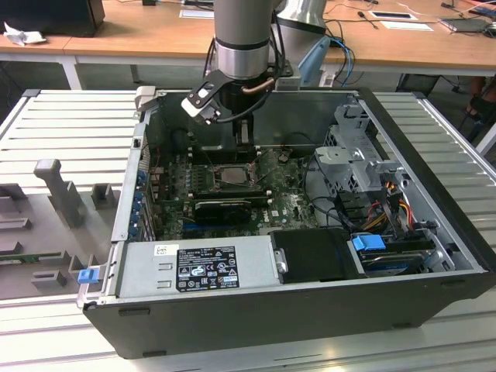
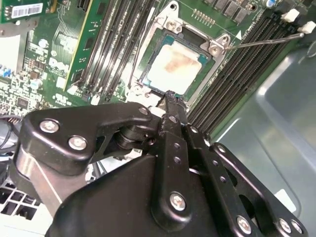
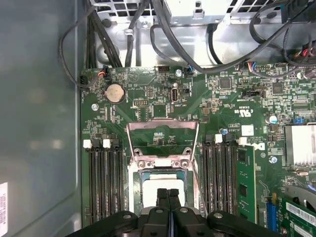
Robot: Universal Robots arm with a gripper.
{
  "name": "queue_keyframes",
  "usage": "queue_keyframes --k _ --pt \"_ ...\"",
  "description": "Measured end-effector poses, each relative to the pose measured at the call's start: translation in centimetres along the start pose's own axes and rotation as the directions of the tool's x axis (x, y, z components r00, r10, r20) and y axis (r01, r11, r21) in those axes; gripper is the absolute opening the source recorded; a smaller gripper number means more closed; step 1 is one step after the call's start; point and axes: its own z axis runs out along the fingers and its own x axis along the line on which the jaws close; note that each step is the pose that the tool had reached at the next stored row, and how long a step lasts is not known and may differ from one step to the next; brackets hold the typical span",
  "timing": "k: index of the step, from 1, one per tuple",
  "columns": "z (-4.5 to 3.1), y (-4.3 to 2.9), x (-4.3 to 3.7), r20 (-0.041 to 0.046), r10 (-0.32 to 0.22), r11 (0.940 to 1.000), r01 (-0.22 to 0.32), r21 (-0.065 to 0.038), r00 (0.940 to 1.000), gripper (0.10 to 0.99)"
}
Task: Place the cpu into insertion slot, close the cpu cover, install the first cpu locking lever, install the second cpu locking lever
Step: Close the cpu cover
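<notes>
We see the gripper (image 3: 168,191) low down inside the open computer case (image 1: 232,318). In the exterior view the arm (image 1: 244,39) comes straight down into the case from above.

The gripper's two black fingers (image 2: 173,126) are pressed tight together. They hold nothing.

Right at the finger ends lies the cpu (image 2: 177,64). It is flat, with its pale shiny top facing up. We cannot tell if the finger ends touch it or just hang over it. The cpu sits in the insertion slot (image 2: 146,54), and the slot's dark frame goes all around it. The slot is set in the green board (image 3: 148,98).

In the first wrist view the cpu cover (image 3: 163,123) is just past the finger ends, on the far side of the cpu. It is flipped open, and we can see green board through its big square window.

In the second wrist view a thin metal lever (image 2: 266,40) sticks out from one corner of the slot, pointing away from the gripper. Long black memory slots (image 3: 103,182) run along both sides of the gripper. A round silver battery (image 3: 114,92) sits on the board, well past the cover.
</notes>
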Motion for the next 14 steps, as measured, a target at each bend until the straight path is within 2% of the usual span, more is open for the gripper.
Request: queue_keyframes --k 2,7,12,14 --pt "-0.34 0.02 0.01 0.0 0.0 1.0 0.0 0.0 1.0 0.106" --pt "-0.61 0.14 0.02 0.0 0.0 1.0 0.0 0.0 1.0 0.106" --pt "-1.6 0.23 0.04 0.0 0.0 1.0 0.0 0.0 1.0 0.106" --pt "-1.7 0.43 0.05 -0.0002 0.0 1.0 0.0 0.0 1.0 0.106"
